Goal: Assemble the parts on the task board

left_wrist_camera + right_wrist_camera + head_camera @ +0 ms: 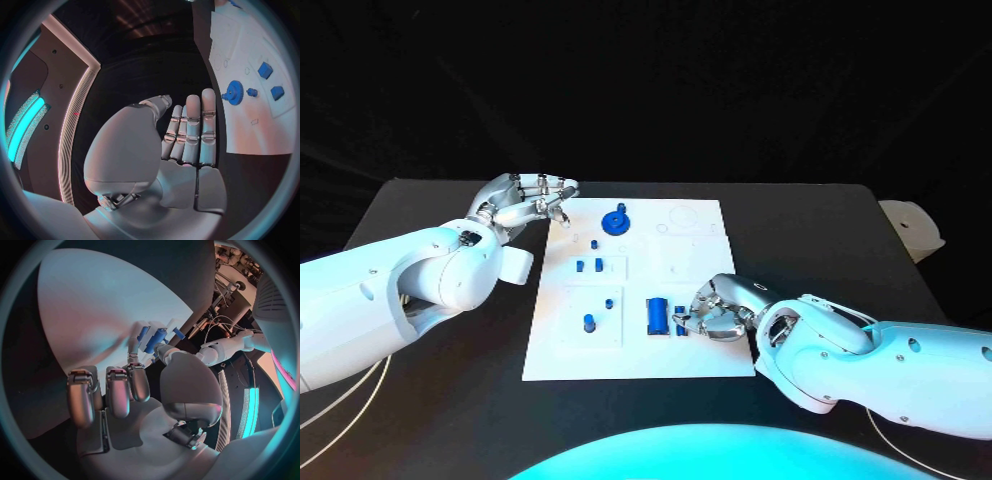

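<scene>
The white task board (689, 355) lies mid-table. On it are a blue gear (617, 220), several small blue parts around (589, 265) and a larger blue block (656, 316). My right hand (718, 312) hovers over the board's near right area, beside the block. Its thumb and a finger are closed, holding nothing, near a small blue part (681, 326), seen beyond the fingertips in the right wrist view. My left hand (524, 205) hovers at the board's far left corner with straight fingers (194, 130), holding nothing. The gear (235, 92) lies just to the right of them.
A white object (913, 226) sits at the table's right edge. The black table (430, 215) surrounds the board on all sides. The board's far right part carries faint outlines (687, 222).
</scene>
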`<state>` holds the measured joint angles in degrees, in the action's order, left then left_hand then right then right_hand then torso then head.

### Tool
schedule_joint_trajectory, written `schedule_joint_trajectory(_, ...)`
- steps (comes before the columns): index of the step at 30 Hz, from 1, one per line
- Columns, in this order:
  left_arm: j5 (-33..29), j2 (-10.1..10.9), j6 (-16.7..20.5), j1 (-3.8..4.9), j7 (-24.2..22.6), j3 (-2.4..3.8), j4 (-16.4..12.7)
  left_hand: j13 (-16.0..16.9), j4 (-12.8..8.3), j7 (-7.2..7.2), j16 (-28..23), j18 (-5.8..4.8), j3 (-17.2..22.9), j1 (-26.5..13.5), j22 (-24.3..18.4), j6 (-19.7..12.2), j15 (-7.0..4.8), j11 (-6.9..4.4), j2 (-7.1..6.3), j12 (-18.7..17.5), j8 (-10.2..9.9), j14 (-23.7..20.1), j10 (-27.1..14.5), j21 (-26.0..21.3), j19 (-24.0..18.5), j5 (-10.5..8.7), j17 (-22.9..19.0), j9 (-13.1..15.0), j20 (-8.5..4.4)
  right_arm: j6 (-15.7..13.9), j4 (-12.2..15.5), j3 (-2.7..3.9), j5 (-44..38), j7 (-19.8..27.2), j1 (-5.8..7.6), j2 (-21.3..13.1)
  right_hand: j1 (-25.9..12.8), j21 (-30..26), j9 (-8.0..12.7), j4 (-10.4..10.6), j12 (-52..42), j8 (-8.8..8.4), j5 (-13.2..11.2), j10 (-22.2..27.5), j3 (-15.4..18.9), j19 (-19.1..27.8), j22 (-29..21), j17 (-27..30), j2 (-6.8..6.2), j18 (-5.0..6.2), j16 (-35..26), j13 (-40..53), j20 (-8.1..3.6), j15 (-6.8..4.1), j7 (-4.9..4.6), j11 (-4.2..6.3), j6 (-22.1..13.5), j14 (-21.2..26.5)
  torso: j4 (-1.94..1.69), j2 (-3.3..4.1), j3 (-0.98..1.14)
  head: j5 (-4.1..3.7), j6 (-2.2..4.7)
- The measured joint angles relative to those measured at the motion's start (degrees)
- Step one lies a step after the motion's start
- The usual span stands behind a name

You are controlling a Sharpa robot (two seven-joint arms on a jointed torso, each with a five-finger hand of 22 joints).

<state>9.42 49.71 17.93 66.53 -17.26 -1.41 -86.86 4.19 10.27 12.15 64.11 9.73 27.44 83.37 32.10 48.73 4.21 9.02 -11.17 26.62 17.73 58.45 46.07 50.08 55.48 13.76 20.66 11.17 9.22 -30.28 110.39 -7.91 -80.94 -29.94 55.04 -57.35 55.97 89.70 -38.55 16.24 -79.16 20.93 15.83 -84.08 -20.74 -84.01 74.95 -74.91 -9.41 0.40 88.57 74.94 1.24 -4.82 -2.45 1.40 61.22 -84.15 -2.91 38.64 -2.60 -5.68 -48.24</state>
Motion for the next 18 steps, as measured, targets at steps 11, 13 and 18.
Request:
schedule_joint_trajectory(11, 0.0, -0.1, 0.0, 0.00, 0.0, 0.00, 0.2, 0.0, 0.0, 0.01, 0.0, 0.00, 0.0, -0.3, 0.0, 0.0, 0.01, 0.00, 0.22, 0.2, 0.2, 0.0, 0.0, 0.0, -0.2, 0.00, 0.0, 0.0, 0.20, -0.1, -0.7, 0.00, -0.1, 1.7, 0.08, -1.0, 8.3, -0.5, 0.6, -1.4, 1.0, -1.45, -4.2, 0.0, 1.1, 0.0, 0.0, 0.0, -0.73, -0.01, 0.0, 0.0, 0.00, 0.00, -0.78, 0.00, -1.0, 0.0, -0.01, -0.10, -0.02, -0.15, 0.14)
schedule_joint_trajectory(13, 0.0, -0.2, 0.0, 0.00, -0.1, -0.01, 0.4, 0.0, 0.0, 0.21, 0.1, 0.00, 0.0, -0.9, -0.1, -0.2, 0.21, 0.00, -0.02, 0.7, 0.2, -0.2, 0.0, -0.1, -0.2, 0.00, -0.1, 0.0, 0.20, -0.8, -1.2, -0.01, 0.6, 3.3, 0.44, -1.2, 9.8, -3.9, 1.0, -1.5, 3.8, -2.54, -4.1, 0.0, 1.2, 0.0, 0.0, 0.0, -0.98, -0.01, -0.6, 0.0, 0.00, 0.23, -1.50, -0.68, -2.8, 0.2, -0.02, -0.17, -0.02, -0.27, 0.34)
schedule_joint_trajectory(18, -0.9, -0.6, -0.2, -0.04, -0.8, -0.08, 1.1, 0.5, 0.7, -0.09, 0.2, 0.01, -0.2, -2.5, -0.5, -0.5, -0.18, -0.64, -0.11, 2.5, 1.0, -0.6, 2.8, -0.9, -0.6, 0.00, -0.3, 0.2, 0.19, -4.2, -5.5, 0.01, 6.9, 12.2, 3.26, -1.2, 12.7, -17.2, 1.4, -1.2, 14.8, -3.72, -3.8, 3.8, 2.2, 0.0, 0.0, 0.0, -1.17, 2.80, -4.2, 0.0, 1.08, 1.04, -2.66, -1.83, -4.5, 0.0, 0.06, -0.52, -0.09, -0.36, 1.44)
